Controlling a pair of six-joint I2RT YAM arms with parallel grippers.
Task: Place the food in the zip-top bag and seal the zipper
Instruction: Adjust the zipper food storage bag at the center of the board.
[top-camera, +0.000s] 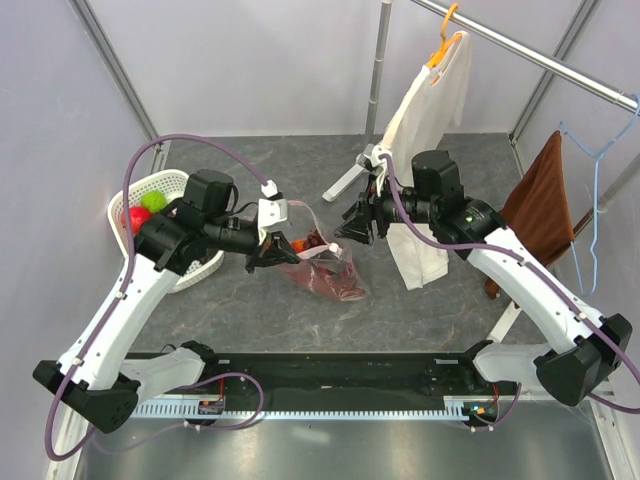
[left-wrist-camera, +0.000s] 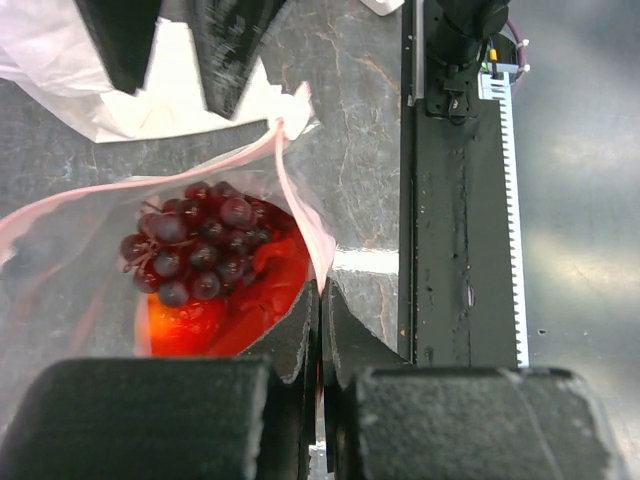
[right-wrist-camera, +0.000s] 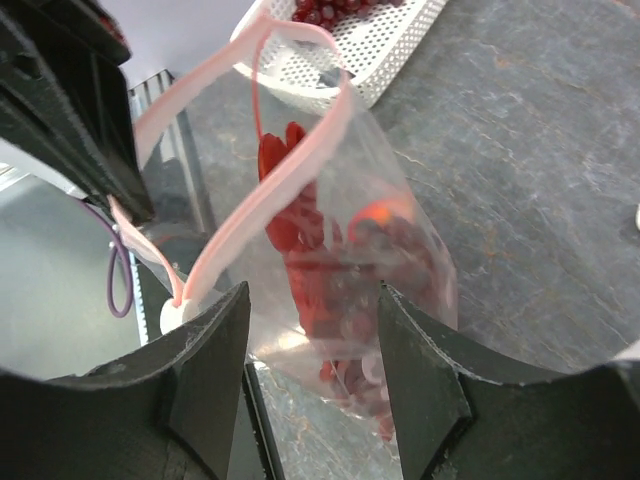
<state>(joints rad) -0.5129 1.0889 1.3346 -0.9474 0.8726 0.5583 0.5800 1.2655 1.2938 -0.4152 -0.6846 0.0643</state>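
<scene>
Nearest the overhead lens, a black base rail (top-camera: 350, 375) carries two arms over the grey stone-patterned table (top-camera: 250, 170). Between them stands one clear dotted zip-top bag (top-camera: 325, 268), its mouth lifted by the left pincer (top-camera: 268, 253), with the right pincer (top-camera: 353, 228) facing it. One white oval mesh basket (top-camera: 122, 205) holds one red apple (top-camera: 135, 218) and one green piece (top-camera: 153, 200), so loading looks unfinished. From the left wrist, the jaws are clamped tight on the pink zipper strip (left-wrist-camera: 295, 200). Inside lie one bunch of dark purple grapes (left-wrist-camera: 195, 245), one orange (left-wrist-camera: 180, 325) and red chilli peppers (left-wrist-camera: 275, 275), too tangled to count. From the right wrist, its jaws stand wide astride the bag's end, and the mouth gapes. Whether they touch the film I cannot tell. Next, I judge, the basket's food goes in, then the strip is pressed shut along its length.
</scene>
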